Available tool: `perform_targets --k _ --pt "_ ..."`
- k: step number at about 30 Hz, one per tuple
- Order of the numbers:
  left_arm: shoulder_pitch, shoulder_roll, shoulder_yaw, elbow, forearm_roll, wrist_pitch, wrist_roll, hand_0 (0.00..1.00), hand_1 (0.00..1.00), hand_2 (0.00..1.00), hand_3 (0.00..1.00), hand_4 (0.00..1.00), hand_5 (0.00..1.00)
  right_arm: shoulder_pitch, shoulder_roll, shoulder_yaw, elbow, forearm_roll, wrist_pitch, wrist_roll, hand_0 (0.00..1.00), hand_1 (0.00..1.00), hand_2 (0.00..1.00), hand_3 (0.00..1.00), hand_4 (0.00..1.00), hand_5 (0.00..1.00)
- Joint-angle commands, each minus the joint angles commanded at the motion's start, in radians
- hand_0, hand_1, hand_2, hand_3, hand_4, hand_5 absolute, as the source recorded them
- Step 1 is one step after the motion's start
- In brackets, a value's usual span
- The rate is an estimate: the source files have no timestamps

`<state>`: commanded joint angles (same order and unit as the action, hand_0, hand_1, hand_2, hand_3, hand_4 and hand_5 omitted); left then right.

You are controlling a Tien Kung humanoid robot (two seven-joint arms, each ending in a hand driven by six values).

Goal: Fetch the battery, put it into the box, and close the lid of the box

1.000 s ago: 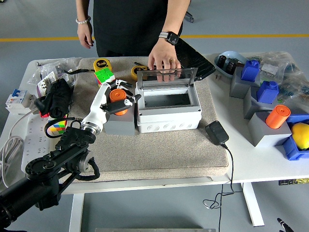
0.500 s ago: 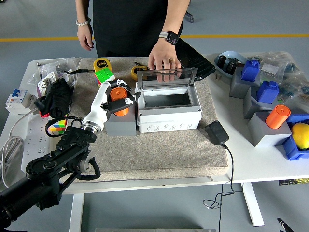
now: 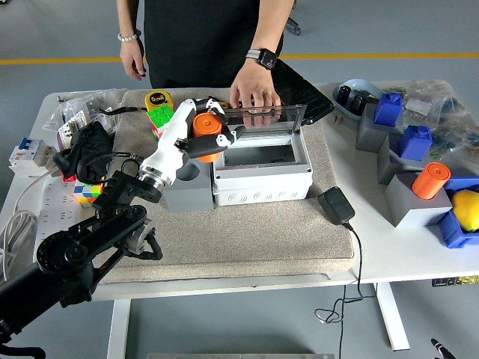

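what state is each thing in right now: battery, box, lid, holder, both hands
orange battery: lifted off its holder, gripped, left of the box opening
left hand: shut on the battery
grey holder: empty
box: open, nothing visible inside
lid: raised, steadied by the person's hand
right hand: not in view

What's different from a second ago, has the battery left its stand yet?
Yes. The left robot hand, shut on the orange battery, has lifted it out of the grey stand and carried it up and right, to the left rim of the open box. The stand's socket now shows empty. The person's hand still holds the lid up; the box has not moved.
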<state>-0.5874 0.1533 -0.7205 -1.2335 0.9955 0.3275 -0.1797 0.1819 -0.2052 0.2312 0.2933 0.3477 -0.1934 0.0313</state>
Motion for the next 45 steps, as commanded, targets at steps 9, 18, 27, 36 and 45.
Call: perform_targets --k 9,18,27,36,45 --pt "-0.169 -0.036 0.172 -0.008 0.210 -0.051 0.268 0.110 0.074 0.194 0.266 0.817 0.002 0.001 -0.004 -0.009 0.000 0.003 -0.005 -0.001 0.706 0.680 0.671 0.600 0.969 0.497" --pt "-0.309 -0.123 0.289 0.114 0.288 -0.086 0.349 0.112 0.084 0.197 0.267 0.821 0.002 0.000 -0.006 -0.017 0.001 0.006 -0.010 0.000 0.707 0.679 0.671 0.601 0.968 0.497" --pt "-0.396 -0.153 0.341 0.253 0.285 -0.085 0.350 0.112 0.084 0.197 0.267 0.821 0.002 -0.003 -0.008 -0.022 0.001 0.007 -0.010 0.001 0.705 0.679 0.672 0.600 0.968 0.497" --pt "-0.410 -0.153 0.380 0.337 0.289 -0.080 0.347 0.136 0.177 0.344 0.487 0.855 0.002 0.001 -0.011 -0.015 0.003 0.001 -0.014 0.002 0.709 0.679 0.671 0.600 0.967 0.497" --pt "-0.418 -0.153 0.400 0.372 0.307 -0.090 0.332 0.166 0.209 0.364 0.513 0.868 0.002 0.002 -0.010 -0.009 0.007 -0.010 -0.014 0.005 0.709 0.679 0.671 0.600 0.967 0.496"
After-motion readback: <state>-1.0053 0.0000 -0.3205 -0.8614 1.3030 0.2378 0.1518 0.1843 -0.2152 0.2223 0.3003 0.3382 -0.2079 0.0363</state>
